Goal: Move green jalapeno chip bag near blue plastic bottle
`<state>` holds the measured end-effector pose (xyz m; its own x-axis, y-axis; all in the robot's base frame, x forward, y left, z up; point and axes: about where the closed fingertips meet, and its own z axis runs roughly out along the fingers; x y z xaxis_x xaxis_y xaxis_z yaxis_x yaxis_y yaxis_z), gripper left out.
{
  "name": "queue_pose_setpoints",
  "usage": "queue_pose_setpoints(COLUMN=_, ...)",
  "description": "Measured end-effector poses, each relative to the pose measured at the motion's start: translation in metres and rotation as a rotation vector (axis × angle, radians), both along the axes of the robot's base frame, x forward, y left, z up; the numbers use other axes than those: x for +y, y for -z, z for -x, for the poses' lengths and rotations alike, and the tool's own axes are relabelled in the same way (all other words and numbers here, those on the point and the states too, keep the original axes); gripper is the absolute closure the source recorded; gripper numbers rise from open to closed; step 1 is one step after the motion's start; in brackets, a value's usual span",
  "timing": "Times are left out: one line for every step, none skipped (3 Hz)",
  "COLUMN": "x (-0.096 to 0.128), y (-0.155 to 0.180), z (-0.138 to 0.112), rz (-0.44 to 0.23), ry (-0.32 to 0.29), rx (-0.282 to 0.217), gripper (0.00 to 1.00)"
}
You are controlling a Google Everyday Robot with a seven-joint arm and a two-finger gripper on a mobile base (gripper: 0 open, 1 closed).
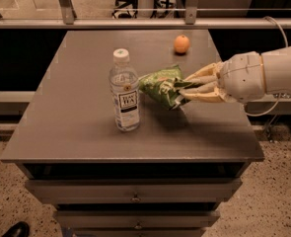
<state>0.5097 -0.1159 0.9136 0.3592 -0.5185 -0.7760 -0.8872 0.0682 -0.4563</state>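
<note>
The green jalapeno chip bag (pixel 162 85) hangs just above the grey table (pixel 86 132), its left tip close to the blue plastic bottle (pixel 125 93). The bottle is clear, with a white cap and a white label, and stands upright left of centre. My gripper (pixel 184 89) reaches in from the right and is starting to open around the bag's right end. The bag and the bottle look to be touching.
A small orange fruit (pixel 181 44) sits at the back of the table, right of centre. The table has drawers (pixel 135 194) below its front edge. A rail and chair legs lie beyond the far edge. A cable (pixel 278 28) trails behind my arm.
</note>
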Motion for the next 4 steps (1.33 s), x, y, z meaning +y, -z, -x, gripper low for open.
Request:
queue_pose_setpoints(x=0.019, y=0.006, z=0.002, rz=-0.017, ry=-0.025, rx=0.014, gripper=0.57)
queue_pose_setpoints(x=0.027, y=0.012, z=0.005, rz=-0.026, ry=-0.036, rx=0.029, gripper=0.33)
queue_pose_setpoints(x=0.033, y=0.020, z=0.009, rz=-0.030, ry=-0.041, rx=0.046, gripper=0.03)
queue_pose_setpoints(x=0.034, y=0.021, z=0.010, rz=-0.030, ry=-0.042, rx=0.050, gripper=0.00)
